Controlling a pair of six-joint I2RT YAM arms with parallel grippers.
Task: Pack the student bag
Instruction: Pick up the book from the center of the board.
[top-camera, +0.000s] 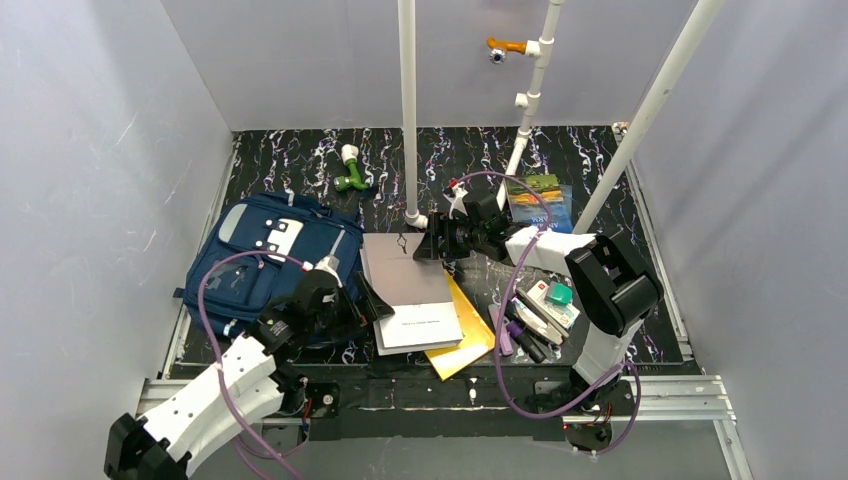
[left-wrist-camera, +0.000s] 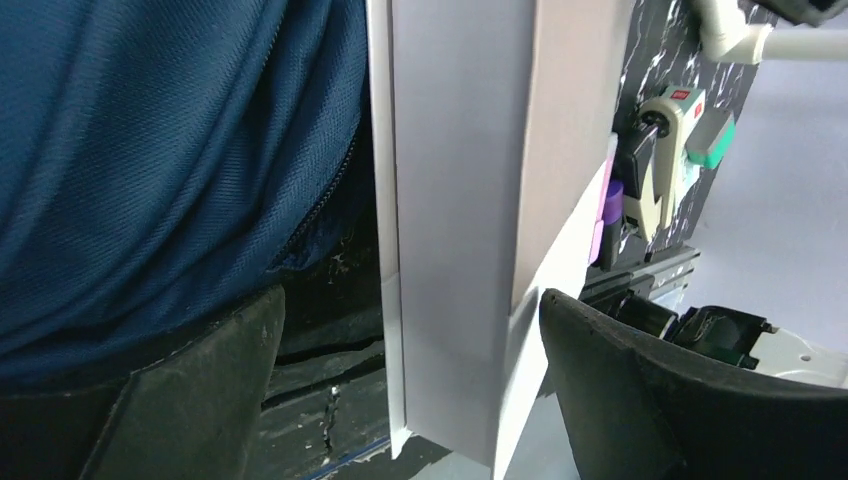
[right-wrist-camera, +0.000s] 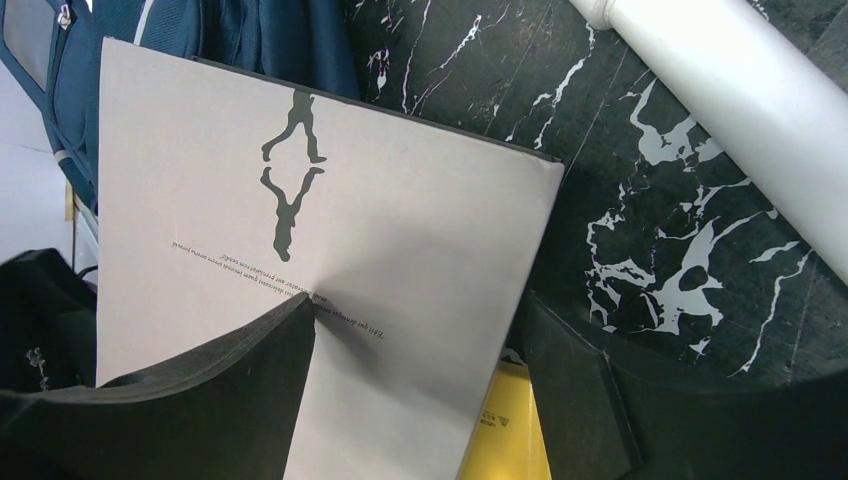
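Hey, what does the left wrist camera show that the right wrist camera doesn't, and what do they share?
Only the left wrist view shows the stationery pile with its purple marker. Only the right wrist view shows the silhouette figure printed on the grey book and the yellow folder peeking from beneath. Both show the student bag, that book, the marbled table, the white pipe, and the viewing arm's own hand, left hand and right hand, open.

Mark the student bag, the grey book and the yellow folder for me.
student bag (top-camera: 320, 235), top external view, blue fabric right of its white patch.
grey book (top-camera: 405, 270), top external view, middle of its cover.
yellow folder (top-camera: 476, 335), top external view, bare strip right of the white sheet.
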